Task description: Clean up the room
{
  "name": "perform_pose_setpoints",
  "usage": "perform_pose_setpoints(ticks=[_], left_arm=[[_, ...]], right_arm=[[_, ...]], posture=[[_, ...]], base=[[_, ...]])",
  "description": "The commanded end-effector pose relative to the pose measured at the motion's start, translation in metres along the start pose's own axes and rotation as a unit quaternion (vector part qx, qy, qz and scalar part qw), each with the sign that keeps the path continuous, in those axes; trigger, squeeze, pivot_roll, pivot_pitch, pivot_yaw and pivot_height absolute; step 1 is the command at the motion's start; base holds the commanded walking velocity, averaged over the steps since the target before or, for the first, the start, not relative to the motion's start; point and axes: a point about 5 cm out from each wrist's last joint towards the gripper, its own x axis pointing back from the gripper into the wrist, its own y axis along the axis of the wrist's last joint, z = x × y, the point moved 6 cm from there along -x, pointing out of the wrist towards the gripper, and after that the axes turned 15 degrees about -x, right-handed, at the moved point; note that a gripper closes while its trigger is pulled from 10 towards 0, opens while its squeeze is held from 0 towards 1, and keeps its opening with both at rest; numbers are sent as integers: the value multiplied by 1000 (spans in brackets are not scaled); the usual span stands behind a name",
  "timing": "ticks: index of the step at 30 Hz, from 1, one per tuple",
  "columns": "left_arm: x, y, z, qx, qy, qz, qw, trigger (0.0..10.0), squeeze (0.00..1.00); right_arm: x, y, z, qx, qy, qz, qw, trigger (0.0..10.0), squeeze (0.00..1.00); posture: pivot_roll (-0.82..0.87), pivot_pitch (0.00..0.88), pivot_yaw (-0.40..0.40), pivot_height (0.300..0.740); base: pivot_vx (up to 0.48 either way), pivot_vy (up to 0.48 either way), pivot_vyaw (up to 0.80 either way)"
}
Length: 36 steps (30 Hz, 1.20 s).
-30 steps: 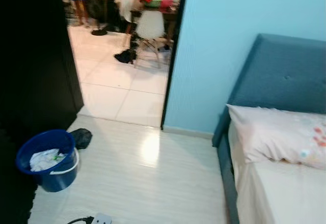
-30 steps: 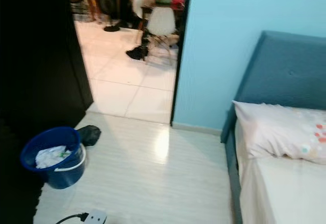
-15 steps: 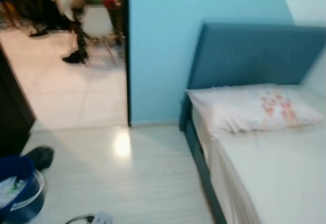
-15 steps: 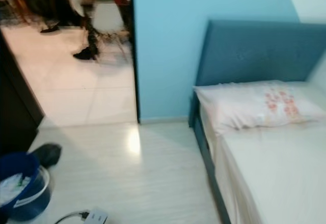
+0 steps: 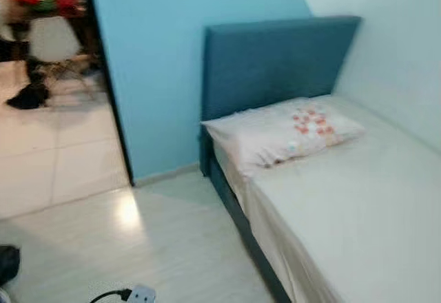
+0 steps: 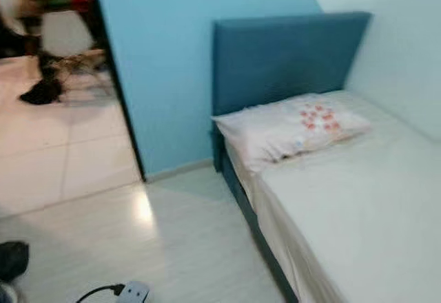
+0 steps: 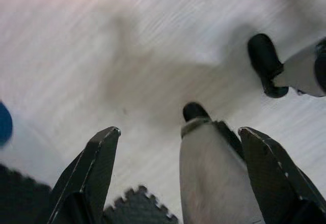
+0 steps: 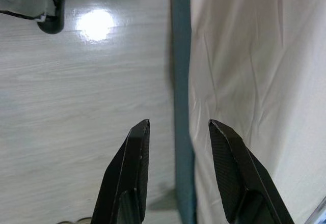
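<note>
On bed (image 5: 358, 200): floral-print pillow (image 5: 286, 132)

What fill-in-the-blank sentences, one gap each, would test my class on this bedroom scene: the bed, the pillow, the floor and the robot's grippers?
1. The pillow lies at the head of the bed, against the ____ headboard.
2. The pillow's flower print is ____ in colour.
3. The white power strip lies on the robot, not on the ____.
4. The right gripper hangs with its fingers ____, above the edge of the bed.

Missing words: blue; red; floor; open
</note>
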Motion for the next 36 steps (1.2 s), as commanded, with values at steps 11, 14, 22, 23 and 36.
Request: perform_pose_setpoints(ticks=[11, 14, 22, 23, 36], left_arm=[[1, 0, -1, 25, -14, -10, 1000, 10000, 0], [1, 0, -1, 26, -14, -10, 1000, 10000, 0], [0, 2, 0, 27, -12, -11, 1000, 10000, 0], [0, 2, 0, 27, -12, -11, 999, 10000, 0], [3, -6, 6, 51, -18, -11, 998, 10000, 0]], right_arm=[[0, 3, 0, -8, -3, -5, 1000, 10000, 0], [0, 3, 0, -9, -3, -5, 1000, 10000, 0], [0, 3, 1, -11, -3, -6, 1000, 10000, 0], [0, 4, 1, -11, -3, -6, 1000, 10000, 0], [0, -1, 2, -12, -2, -3, 1000, 10000, 0]], posture=[[9, 0, -34, 740], [4, 0, -35, 740], [5, 0, -34, 740], [5, 0, -34, 740], [7, 0, -27, 740]], base=[[0, 0, -756], [0, 0, -756], [0, 0, -756], [0, 0, -756], [0, 0, -756]])
